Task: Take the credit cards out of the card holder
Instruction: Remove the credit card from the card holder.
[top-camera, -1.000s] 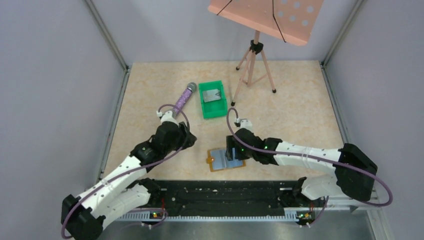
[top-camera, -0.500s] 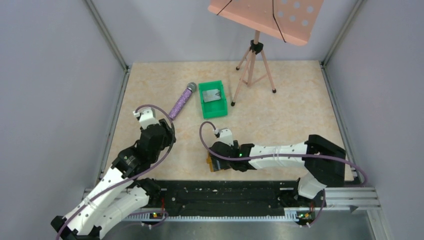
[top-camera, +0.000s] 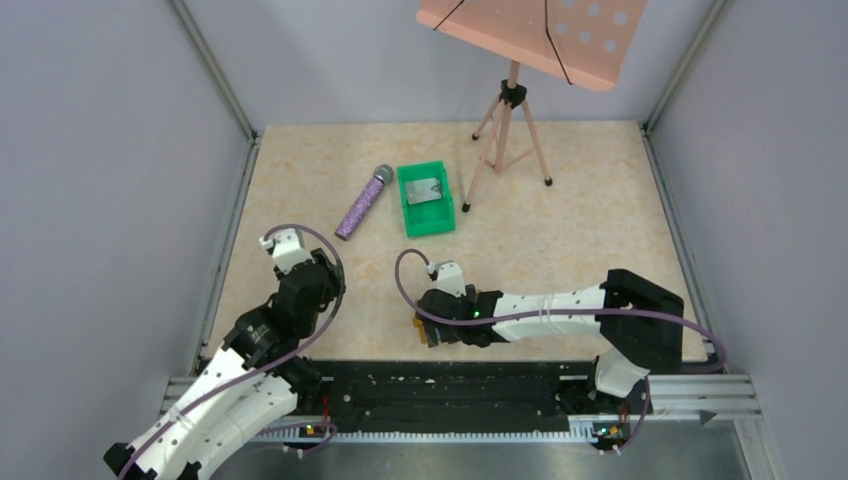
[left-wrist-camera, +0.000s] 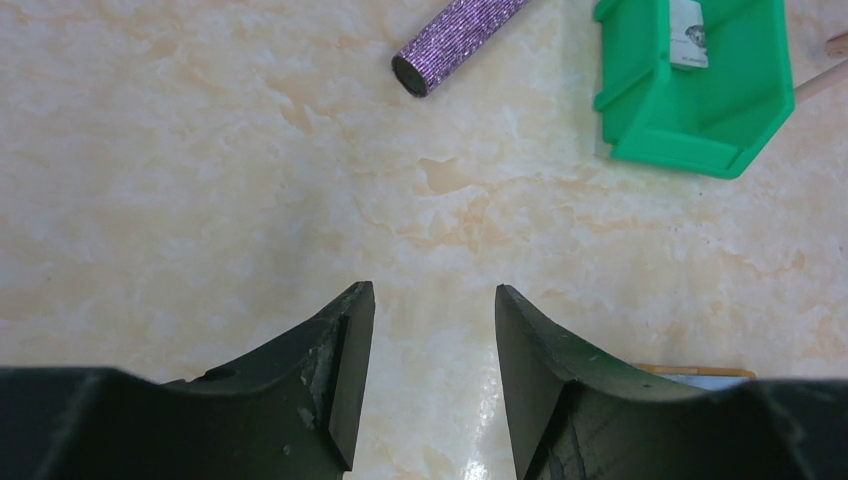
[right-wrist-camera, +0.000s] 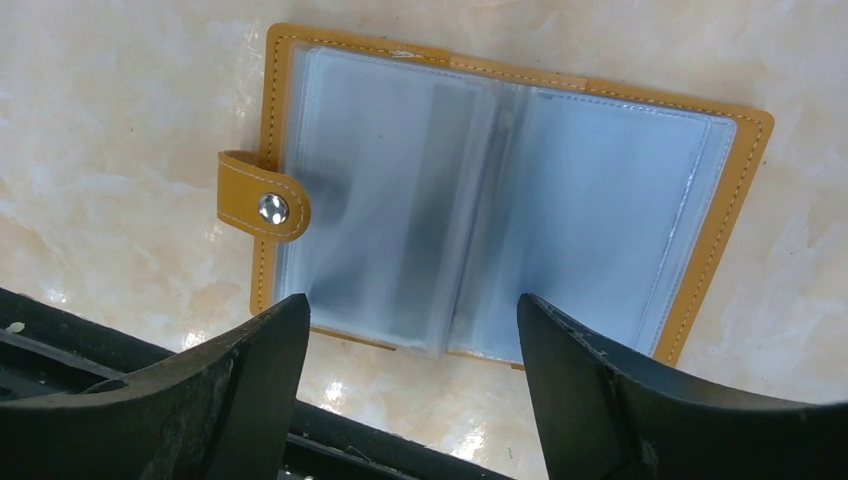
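**Card holder, open, at near edge of surface**

We list the card holder (right-wrist-camera: 560, 200) lying flat and open by the middle of the surface's near edge, pale pockets up, clasp tab (right-wrist-camera: 262, 195) out to one side. Right pincer (right-wrist-camera: 410, 305) hangs directly over it, fingers apart, gripping nothing. Left pincer (left-wrist-camera: 432, 300), fingers apart and empty, is over bare surface (left-wrist-camera: 200, 200) toward the near left. Farther back, mid-surface: one credit card (top-camera: 427, 189) in a green bin (top-camera: 428, 222), a purple microphone (top-camera: 361, 204) beside it, and a music stand (top-camera: 513, 110) behind.
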